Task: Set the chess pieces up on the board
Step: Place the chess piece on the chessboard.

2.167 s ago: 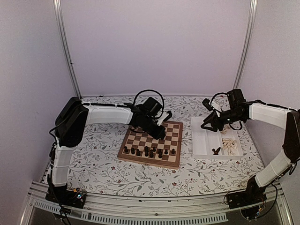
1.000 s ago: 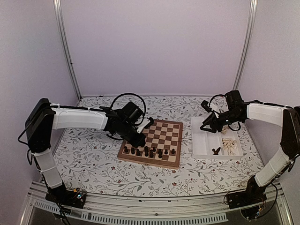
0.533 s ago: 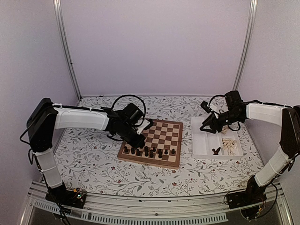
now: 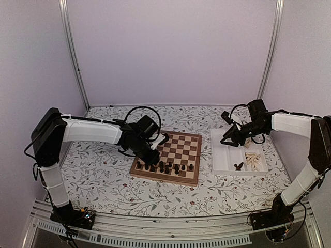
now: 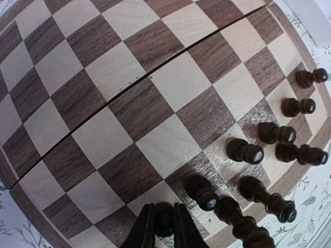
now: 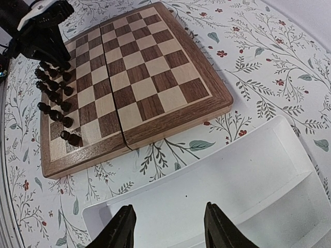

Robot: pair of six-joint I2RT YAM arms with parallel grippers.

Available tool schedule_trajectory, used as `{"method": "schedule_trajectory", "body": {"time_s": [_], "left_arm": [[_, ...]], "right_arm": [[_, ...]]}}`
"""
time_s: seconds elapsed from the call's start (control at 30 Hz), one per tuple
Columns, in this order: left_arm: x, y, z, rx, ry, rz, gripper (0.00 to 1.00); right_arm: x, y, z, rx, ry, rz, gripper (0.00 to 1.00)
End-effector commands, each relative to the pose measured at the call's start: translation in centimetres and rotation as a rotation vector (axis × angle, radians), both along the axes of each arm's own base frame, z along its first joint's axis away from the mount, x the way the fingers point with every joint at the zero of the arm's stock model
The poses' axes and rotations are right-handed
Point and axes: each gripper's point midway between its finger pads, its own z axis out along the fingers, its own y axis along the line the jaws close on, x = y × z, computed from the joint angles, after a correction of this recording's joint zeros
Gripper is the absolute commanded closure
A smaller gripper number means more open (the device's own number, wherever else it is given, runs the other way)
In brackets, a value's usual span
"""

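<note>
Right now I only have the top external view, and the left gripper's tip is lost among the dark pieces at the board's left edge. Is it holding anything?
Observer: Yes. The left wrist view shows the left gripper shut on a dark chess piece, low over the board near its corner.
Operator: And is there anything in the right gripper?
Observer: No. In the right wrist view the right gripper is open and empty.
Operator: What is under it?
Observer: A bare compartment of the white tray. No piece is in sight there.
</note>
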Motion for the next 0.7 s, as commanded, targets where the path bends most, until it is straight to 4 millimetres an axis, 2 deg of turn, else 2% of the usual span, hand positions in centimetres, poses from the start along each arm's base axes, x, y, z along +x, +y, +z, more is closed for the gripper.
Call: {"method": "schedule_trajectory", "body": {"time_s": [0.0, 0.13, 0.23, 0.37, 0.43, 0.57, 0.67], "left_arm": [[-0.1, 0.8, -1.2, 0.032, 0.029, 0.004, 0.84], [0.3, 0.8, -0.6, 0.032, 0.016, 0.013, 0.72], [0.8, 0.3, 1.1, 0.004, -0.015, 0.016, 0.64], [2.0, -0.1, 5.1, -0.04, -0.099, 0.025, 0.57], [2.8, -0.1, 7.1, -0.058, -0.147, 0.033, 0.56], [4.7, 0.6, 10.4, -0.063, -0.25, 0.067, 0.54], [6.2, 0.3, 13.6, -0.095, -0.334, 0.077, 0.53]], "right_arm": [[0.1, 0.6, 0.4, 0.013, -0.004, 0.028, 0.52], [0.1, 0.7, 0.6, 0.019, -0.005, 0.03, 0.52], [0.1, 0.8, 1.3, 0.028, -0.008, 0.027, 0.52], [0.1, 0.5, 3.2, 0.026, -0.036, 0.015, 0.52], [0.0, 0.0, 3.6, -0.008, -0.056, 0.012, 0.52], [-0.2, -1.6, 2.3, -0.13, -0.051, 0.006, 0.54], [-1.5, -2.3, 1.1, -0.193, -0.015, 0.054, 0.57]]}}
